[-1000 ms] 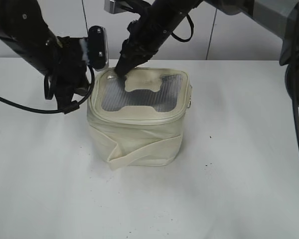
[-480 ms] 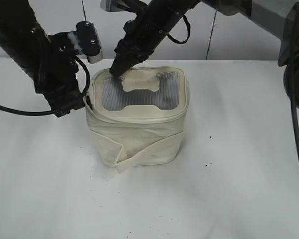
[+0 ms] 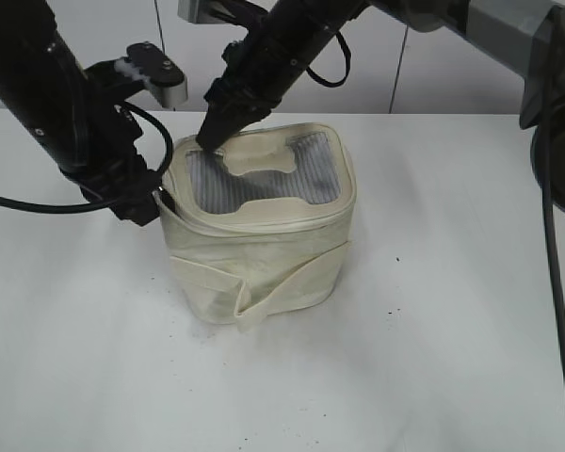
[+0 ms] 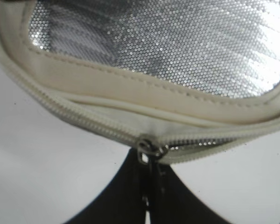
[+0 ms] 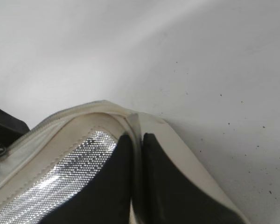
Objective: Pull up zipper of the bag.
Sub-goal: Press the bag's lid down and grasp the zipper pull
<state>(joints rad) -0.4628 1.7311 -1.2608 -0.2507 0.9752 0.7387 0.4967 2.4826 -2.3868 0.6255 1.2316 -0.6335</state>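
The cream bag (image 3: 254,254) stands mid-table, its lid with a grey ribbed window and a bone-shaped patch (image 3: 257,158). My left gripper (image 3: 158,196) is at the lid's left rim, shut on a silver zipper pull (image 4: 149,150). The cream zipper track (image 4: 84,119) looks closed left of the pull and gapes slightly right of it, showing silver lining. My right gripper (image 3: 210,139) reaches across to the lid's back-left corner and is shut on the lid's cream rim (image 5: 139,135). The second pull is not in view.
The bag's flat cream strap (image 3: 282,287) wraps the body with a loose end at the front. The white table (image 3: 433,330) surrounds the bag. A black cable (image 3: 38,205) trails from my left arm. A wall stands behind the table.
My left gripper has moved forward along the lid's left rim with the pull. The bag has turned and shifted slightly, and its lid tilts more. My right gripper stays on the lid's back-left corner.
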